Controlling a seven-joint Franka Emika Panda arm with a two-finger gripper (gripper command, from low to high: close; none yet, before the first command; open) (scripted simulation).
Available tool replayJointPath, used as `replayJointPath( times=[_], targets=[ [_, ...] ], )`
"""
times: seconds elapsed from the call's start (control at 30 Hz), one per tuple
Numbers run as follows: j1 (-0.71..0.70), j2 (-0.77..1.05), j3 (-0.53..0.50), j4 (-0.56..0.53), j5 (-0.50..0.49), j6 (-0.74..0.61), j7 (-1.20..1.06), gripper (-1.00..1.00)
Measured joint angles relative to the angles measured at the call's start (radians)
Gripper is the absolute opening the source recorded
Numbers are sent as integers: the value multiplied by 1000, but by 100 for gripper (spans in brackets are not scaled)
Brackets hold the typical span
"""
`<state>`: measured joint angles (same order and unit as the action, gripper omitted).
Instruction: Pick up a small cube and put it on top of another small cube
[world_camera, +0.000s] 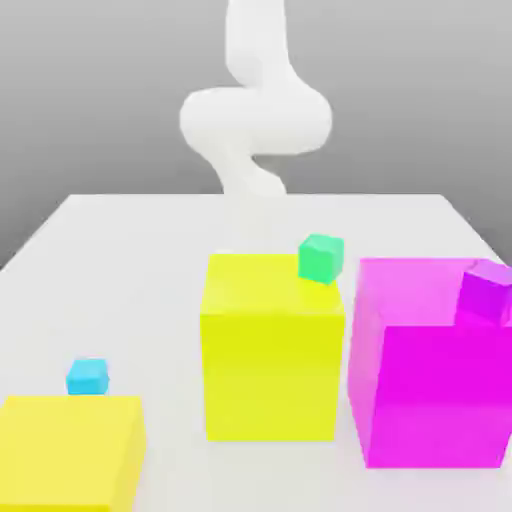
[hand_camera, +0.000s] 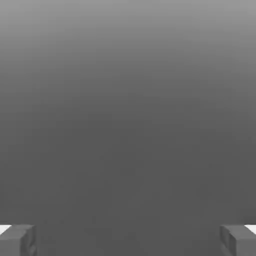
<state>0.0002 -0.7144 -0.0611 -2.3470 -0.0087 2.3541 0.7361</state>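
Observation:
The small cyan cube (world_camera: 88, 376) sits at the exterior view's lower left, right at the far edge of a low yellow block (world_camera: 70, 450); I cannot tell if it rests on the block or on the table behind it. The small purple cube (world_camera: 488, 292) lies on the top of the big magenta block (world_camera: 430, 390) at the right. My white arm (world_camera: 255, 110) rises at the back, far from both cubes. In the hand view my gripper (hand_camera: 128, 240) is open, its fingertips (hand_camera: 17, 240) set wide apart with nothing between them, facing plain grey.
A tall yellow block (world_camera: 272, 350) stands in the middle with a small green cube (world_camera: 321, 257) on its far right corner. The white table (world_camera: 130, 260) stretches back behind the blocks towards the arm's base.

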Motion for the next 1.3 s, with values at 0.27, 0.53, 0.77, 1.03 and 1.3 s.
replayJointPath(
  times=[0.27,0.53,0.77,1.03,1.3],
  targets=[
    [-16,294,-215,-158,3,185,-245,0],
    [-56,586,-401,-312,69,364,-528,0],
    [-171,842,-415,-405,228,515,-806,0],
    [-397,1043,-133,-356,488,658,-1012,-100],
    [-350,1004,-191,-367,441,628,-975,-100]
  ],
)
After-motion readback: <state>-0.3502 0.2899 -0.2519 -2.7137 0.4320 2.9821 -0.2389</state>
